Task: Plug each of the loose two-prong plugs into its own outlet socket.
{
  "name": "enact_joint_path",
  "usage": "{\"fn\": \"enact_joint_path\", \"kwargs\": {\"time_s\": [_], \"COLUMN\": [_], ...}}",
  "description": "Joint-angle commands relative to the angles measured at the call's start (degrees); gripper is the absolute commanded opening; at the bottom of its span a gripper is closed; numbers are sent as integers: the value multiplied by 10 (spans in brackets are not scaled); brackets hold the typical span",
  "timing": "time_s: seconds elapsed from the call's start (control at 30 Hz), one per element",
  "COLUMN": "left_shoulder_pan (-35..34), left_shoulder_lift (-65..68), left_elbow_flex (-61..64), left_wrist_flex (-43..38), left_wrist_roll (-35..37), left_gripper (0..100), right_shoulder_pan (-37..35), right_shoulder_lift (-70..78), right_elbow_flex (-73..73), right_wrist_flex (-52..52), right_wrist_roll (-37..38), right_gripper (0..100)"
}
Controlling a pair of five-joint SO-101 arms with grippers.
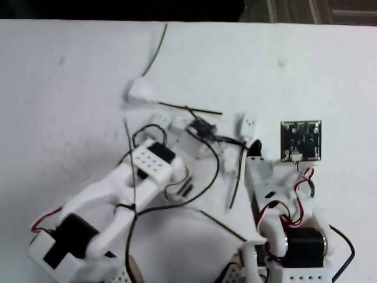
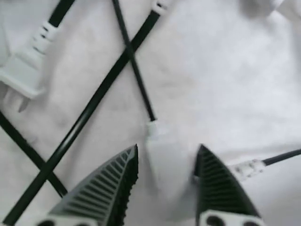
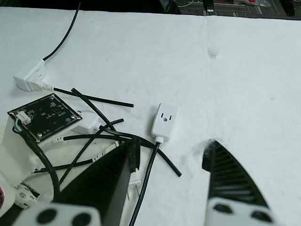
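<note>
Left end effector [image 2: 168, 149]: jaws apart, straddling white connector [image 2: 162, 165], not clamped. Two-prong plug [image 2: 21, 77] farther aside, among crossed cables [image 2: 94, 101]. Right end effector [image 3: 174, 143]: apart, outlet socket [image 3: 164, 120] just ahead. Risk: tangled cables drag neighbours on lift.

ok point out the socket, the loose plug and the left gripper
socket [image 3: 165, 118], right wrist view, on its slotted front face
plug [image 2: 21, 75], left wrist view, on its white body behind the prongs
left gripper [image 2: 168, 149], left wrist view, midway between its fingertips
</note>
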Motion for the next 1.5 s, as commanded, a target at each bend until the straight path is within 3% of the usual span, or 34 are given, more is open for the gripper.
{"fn": "enact_joint_path", "kwargs": {"time_s": [0.0,0.13,0.37,0.5,0.77,0.93,1.3,1.47], "left_shoulder_pan": [7,7,-25,-95,-220,-267,-351,-368], "left_shoulder_lift": [-1,-9,-115,-174,-163,-78,218,341], "left_elbow_flex": [-3,-10,-96,-165,-268,-354,-564,-680], "left_wrist_flex": [-4,8,124,159,142,137,23,21], "left_wrist_roll": [-19,-22,-55,-63,-96,-96,-47,25], "left_gripper": [94,17,22,22,21,21,21,21], "right_shoulder_pan": [3,3,3,0,0,0,-1,-2], "right_shoulder_lift": [-4,-4,-4,-6,-5,-4,-4,-4], "right_elbow_flex": [-2,-2,-1,12,13,13,14,14], "right_wrist_flex": [-7,-7,-7,-10,-10,-10,-10,-10], "right_wrist_roll": [2,2,2,2,2,2,2,2], "right_gripper": [210,209,209,211,211,211,211,211]}}
